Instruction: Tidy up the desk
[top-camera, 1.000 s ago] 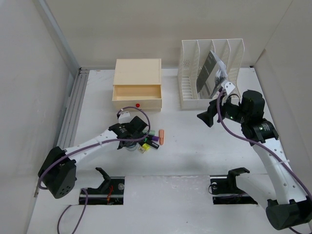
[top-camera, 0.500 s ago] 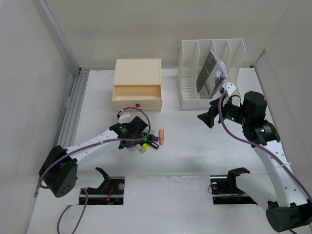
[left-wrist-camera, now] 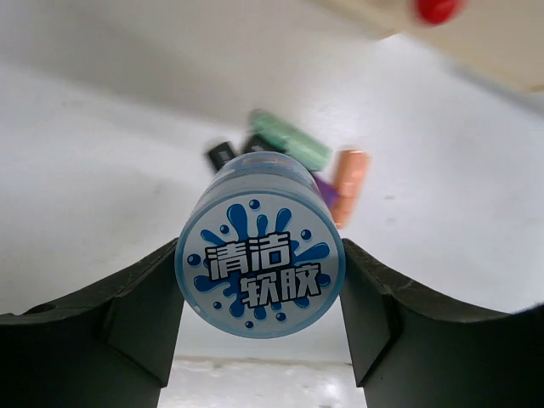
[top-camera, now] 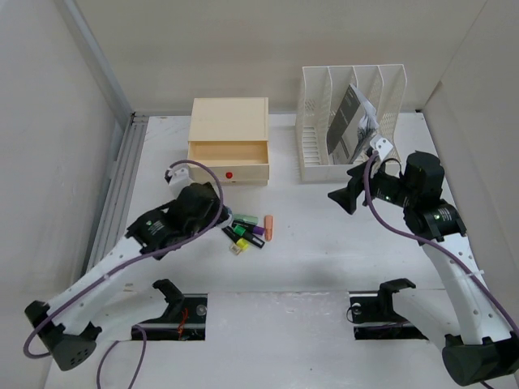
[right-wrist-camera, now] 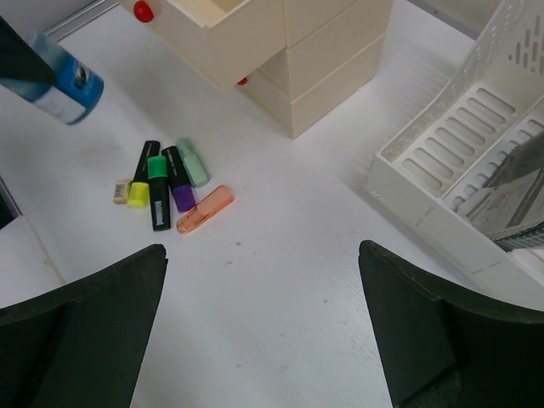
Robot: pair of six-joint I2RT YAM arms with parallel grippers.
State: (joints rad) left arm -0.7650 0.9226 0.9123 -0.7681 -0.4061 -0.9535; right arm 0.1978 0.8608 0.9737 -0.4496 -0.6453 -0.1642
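Observation:
The desk (top-camera: 324,259) is a white tabletop with two cutouts at its near edge. My left gripper (top-camera: 216,214) is shut on a small round blue jar (left-wrist-camera: 259,255) with a printed lid, held above the desk just left of the highlighters; the jar also shows in the right wrist view (right-wrist-camera: 64,81). A cluster of highlighters (top-camera: 247,229) lies mid-desk: green, purple, yellow, black and an orange one (right-wrist-camera: 204,208). My right gripper (top-camera: 340,197) is open and empty, raised above the desk in front of the file rack.
A beige drawer box (top-camera: 229,138) stands at the back with its drawer open and a red knob (top-camera: 230,174). A white slotted file rack (top-camera: 349,121) with a dark booklet and papers stands at the back right. An aluminium rail (top-camera: 122,182) runs along the left.
My left arm has lifted the blue jar off the desk. The right arm has barely moved.

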